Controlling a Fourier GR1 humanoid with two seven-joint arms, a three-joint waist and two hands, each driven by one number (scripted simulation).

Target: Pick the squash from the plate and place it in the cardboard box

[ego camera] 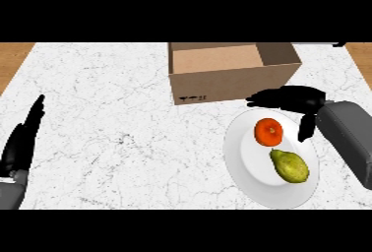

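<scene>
1. Waiting on pickup: squash (290, 167) lies on the plate (247, 170) beside an orange-red fruit (268, 132); nothing is in the cardboard box (229, 74) as far as its visible inside shows.
2. Right hand (294, 100) hovers over the plate's far rim, fingers relaxed, holding nothing.
3. Left hand (22, 135) rests open at the desk (109, 142) left edge.
4. Box stands just beyond the plate; its near wall must be cleared. Plate nears the desk's front edge.

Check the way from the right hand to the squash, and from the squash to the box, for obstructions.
The orange fruit lies on the plate between the right hand and the squash, and also roughly between the squash and the cardboard box. Nothing else visible blocks either way.
</scene>
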